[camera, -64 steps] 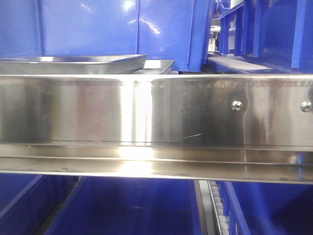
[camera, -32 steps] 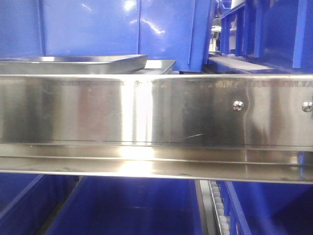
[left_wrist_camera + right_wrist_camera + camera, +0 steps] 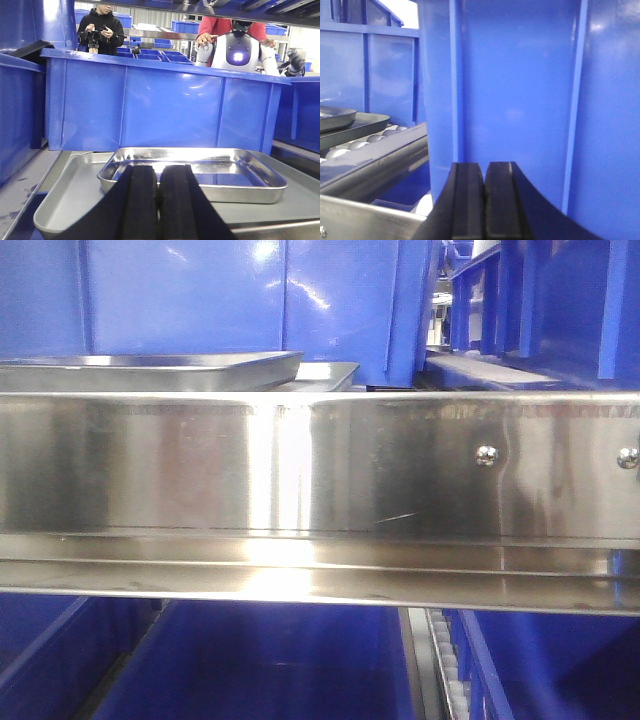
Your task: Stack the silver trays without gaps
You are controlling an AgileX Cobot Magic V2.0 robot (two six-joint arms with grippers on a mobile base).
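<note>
You can see that almost nothing has moved over the last second: in the front view the top tray (image 3: pixel 150 368) and the bottom tray (image 3: pixel 325 372) beneath it have shifted a hair to the right against the steel rail (image 3: pixel 320 465) and then sit unchanged over the last half second, so read that as a small camera or base nudge rather than any work on the stack. For the task, that means the stack is not yet closed up. From the left wrist view, the top tray (image 3: pixel 192 172) rests inside the bottom tray (image 3: pixel 70 195), pushed toward the back, with a broad strip of the lower floor bare on the near and left sides. The top tray looks as if it rides high instead of nesting flush, though the low angle makes that hard to judge. Your left pincer (image 3: pixel 159 200) has its black pads pressed together and holds nothing, just short of the near rim. Your right pincer (image 3: pixel 484 200) is likewise closed and empty, facing a blue bin (image 3: pixel 520 90) well apart from the trays. You will find no readable brand, label or writing anywhere; the rail shows only two screws (image 3: pixel 486 454).
</note>
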